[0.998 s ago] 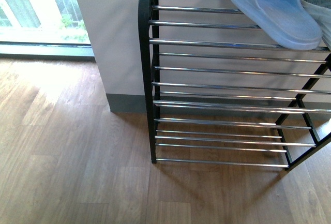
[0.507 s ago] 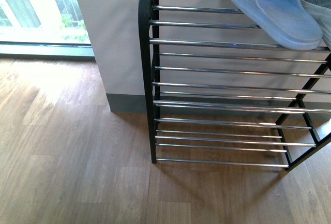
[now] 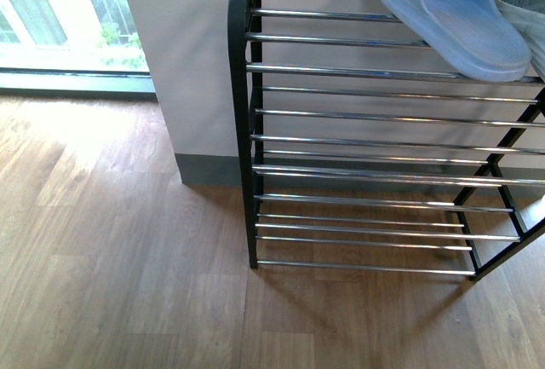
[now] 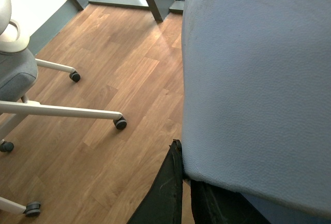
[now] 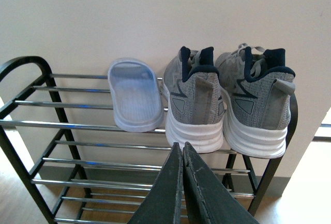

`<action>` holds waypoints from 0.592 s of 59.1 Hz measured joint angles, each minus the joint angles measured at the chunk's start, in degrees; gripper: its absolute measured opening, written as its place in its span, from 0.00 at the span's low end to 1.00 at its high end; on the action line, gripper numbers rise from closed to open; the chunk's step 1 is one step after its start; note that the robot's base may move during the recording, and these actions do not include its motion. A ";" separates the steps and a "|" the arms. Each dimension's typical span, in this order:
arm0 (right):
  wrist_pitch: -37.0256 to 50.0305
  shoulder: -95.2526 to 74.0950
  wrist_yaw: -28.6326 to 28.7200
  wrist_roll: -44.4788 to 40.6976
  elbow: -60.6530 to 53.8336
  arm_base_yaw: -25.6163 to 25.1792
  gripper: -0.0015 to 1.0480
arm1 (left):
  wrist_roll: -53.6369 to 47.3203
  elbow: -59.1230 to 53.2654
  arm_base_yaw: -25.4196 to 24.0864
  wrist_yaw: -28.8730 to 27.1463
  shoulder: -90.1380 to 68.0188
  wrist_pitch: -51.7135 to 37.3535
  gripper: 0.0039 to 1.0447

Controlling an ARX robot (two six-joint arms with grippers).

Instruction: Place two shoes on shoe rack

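Note:
The black shoe rack [image 3: 242, 130] with chrome rods stands against a white wall. One pale blue slide [image 3: 456, 15] lies on its top tier; it also shows in the right wrist view [image 5: 133, 100]. Beside it on the top tier stand two grey knit sneakers [image 5: 195, 105] [image 5: 258, 107], heels outward. My right gripper [image 5: 182, 149] is shut and empty, in front of the rack below the sneakers. My left gripper [image 4: 181, 151] is shut on the second pale blue slide [image 4: 258, 79], whose sole fills that view above the wooden floor. Neither arm shows in the front view.
The rack's lower tiers [image 3: 366, 173] hold nothing I can see. An office chair's white legs and castors [image 4: 120, 123] stand on the wood floor [image 3: 111, 258] in the left wrist view. A window [image 3: 60, 11] is left of the wall.

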State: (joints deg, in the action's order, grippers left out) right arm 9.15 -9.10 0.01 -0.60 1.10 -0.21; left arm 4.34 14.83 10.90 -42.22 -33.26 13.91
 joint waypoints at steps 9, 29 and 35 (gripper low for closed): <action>-8.92 8.59 -0.04 -0.02 0.00 0.11 0.01 | 0.00 0.00 0.00 0.02 0.00 0.00 0.01; -8.94 8.74 -0.02 -0.04 0.00 0.11 0.02 | 0.00 0.00 0.00 0.02 0.00 0.00 0.01; -8.94 8.76 -0.02 -0.02 0.00 0.11 0.23 | 0.00 0.00 0.00 0.00 0.00 0.00 0.01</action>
State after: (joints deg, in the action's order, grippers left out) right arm 0.21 -0.34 -0.01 -0.62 1.10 -0.10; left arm 4.34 14.83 10.90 -42.22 -33.26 13.91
